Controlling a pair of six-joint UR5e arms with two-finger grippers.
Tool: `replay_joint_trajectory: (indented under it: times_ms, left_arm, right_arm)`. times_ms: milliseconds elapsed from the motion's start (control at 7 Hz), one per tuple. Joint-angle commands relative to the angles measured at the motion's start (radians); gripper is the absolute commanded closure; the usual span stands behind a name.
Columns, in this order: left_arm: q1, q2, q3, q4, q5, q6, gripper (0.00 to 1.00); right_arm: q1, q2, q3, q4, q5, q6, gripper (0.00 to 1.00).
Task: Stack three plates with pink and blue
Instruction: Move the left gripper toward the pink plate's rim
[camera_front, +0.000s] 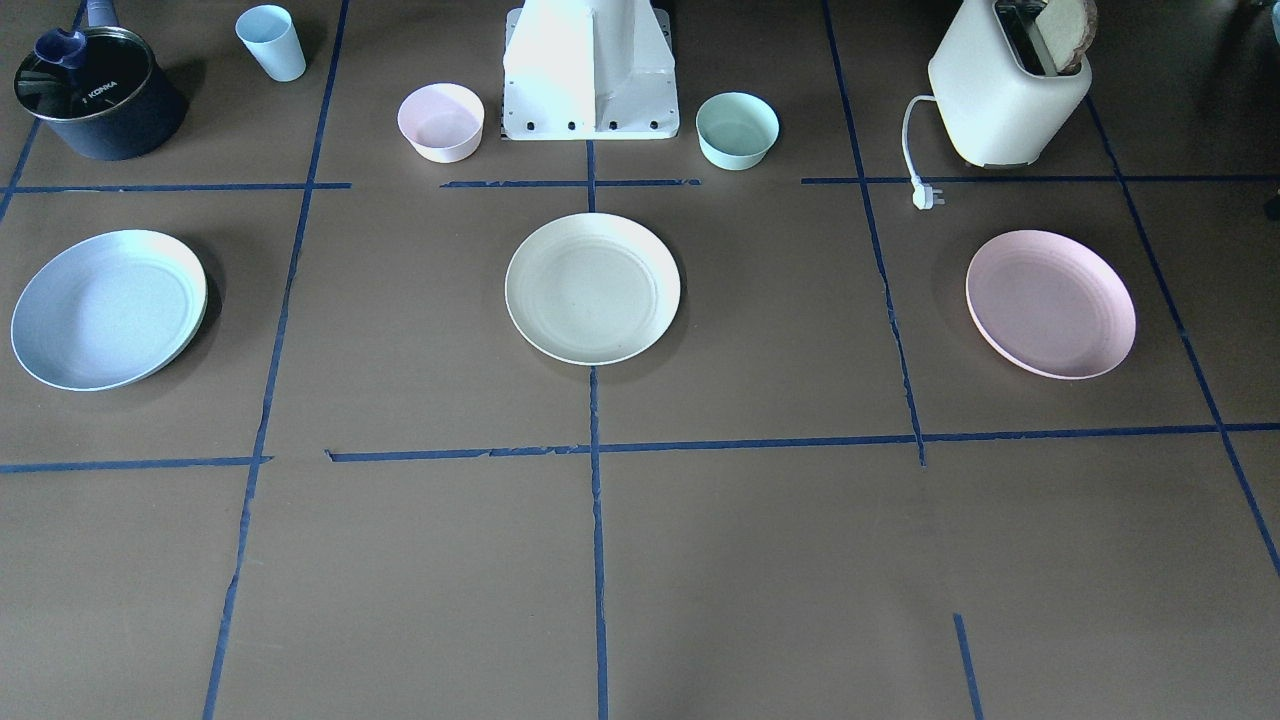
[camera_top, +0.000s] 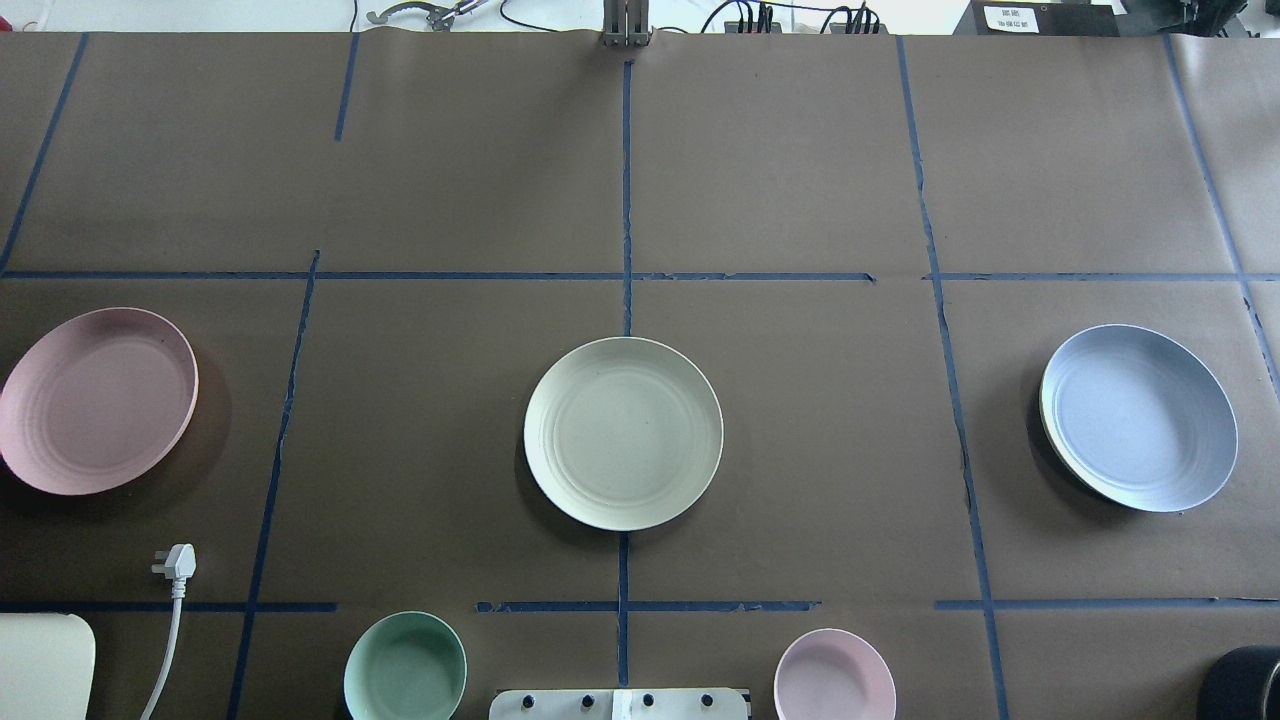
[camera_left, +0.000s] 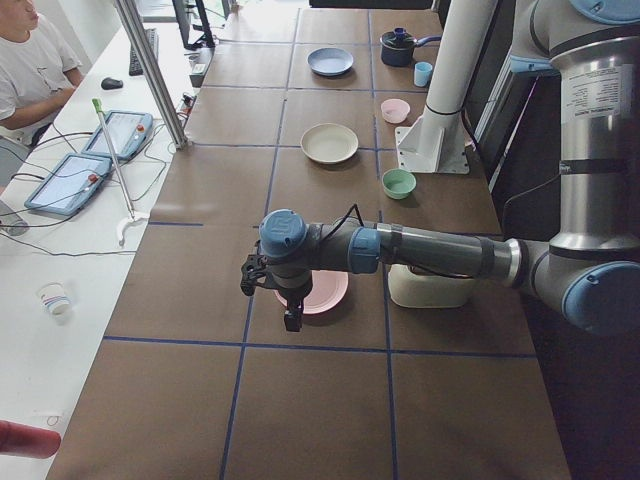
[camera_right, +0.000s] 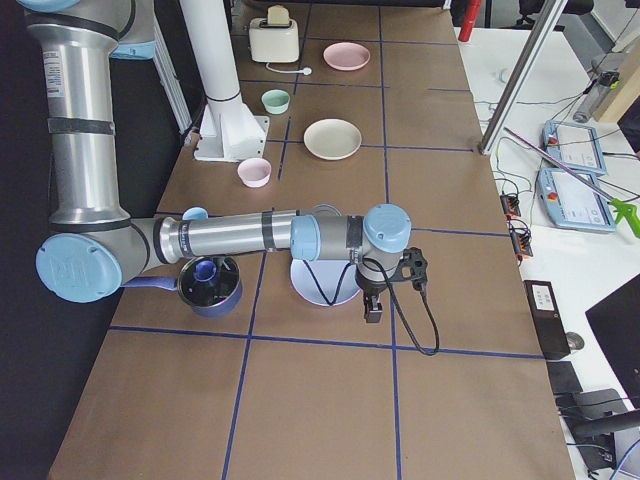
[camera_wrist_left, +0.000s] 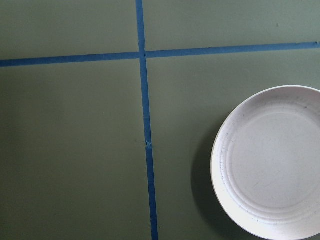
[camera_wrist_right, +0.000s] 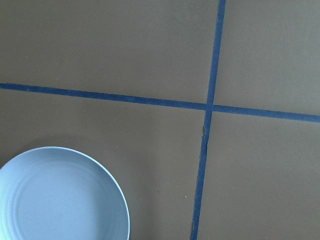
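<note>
Three plates lie apart in one row on the brown table. The pale pink plate (camera_front: 1050, 303) (camera_top: 97, 400) is on the robot's left, the cream-white plate (camera_front: 592, 288) (camera_top: 623, 432) in the middle, the light blue plate (camera_front: 108, 308) (camera_top: 1138, 417) on its right. My left gripper (camera_left: 292, 318) hangs above the table beside the pink plate (camera_left: 330, 290) (camera_wrist_left: 272, 165). My right gripper (camera_right: 372, 310) hangs beside the blue plate (camera_right: 325, 285) (camera_wrist_right: 60, 200). Both show only in the side views, so I cannot tell whether they are open or shut.
A small pink bowl (camera_front: 441, 121) and a mint-green bowl (camera_front: 737, 130) flank the robot base (camera_front: 590, 70). A toaster (camera_front: 1005, 90) with its loose plug (camera_front: 928, 196) stands behind the pink plate. A dark pot (camera_front: 100, 95) and a blue cup (camera_front: 271, 42) stand behind the blue plate.
</note>
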Motion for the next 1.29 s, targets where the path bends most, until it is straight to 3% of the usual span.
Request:
replay_joint_trajectory:
  times_ms: [0,1143]
  left_arm:
    - [-0.001,0.007,-0.02,0.001,0.001,-0.002,0.0]
    - [0.008,0.027,-0.02,-0.025,-0.002,0.002,0.0]
  right_arm:
    - [0.001,-0.012,0.01,0.0,-0.004,-0.003,0.0]
    - [-0.002,-0.012,0.011,0.004,-0.005,0.002,0.0]
